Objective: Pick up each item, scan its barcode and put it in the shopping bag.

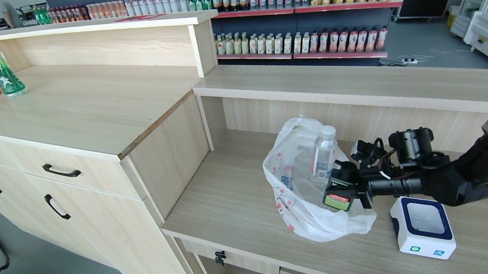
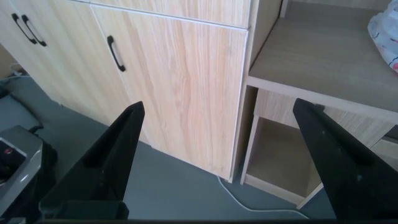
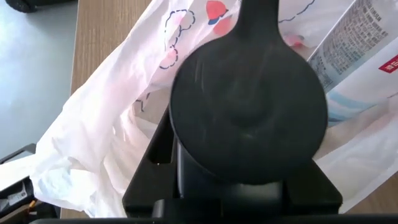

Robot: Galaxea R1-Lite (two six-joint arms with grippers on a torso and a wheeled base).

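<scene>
— Where's the right gripper [image 1: 339, 190]?
— At the mouth of the shopping bag [image 1: 293, 205]. It is grasping something.
— And the item?
— A clear water bottle [image 1: 323, 153] stands upright inside the shopping bag, with the barcode scanner [image 1: 423, 227] just beside it. The left gripper [image 2: 217, 106] is spread wide, well apart from the bag.

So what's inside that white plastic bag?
A clear bottle with a white cap stands in the bag, its neck poking out. Anything lower down is hidden by the crumpled plastic.
</scene>
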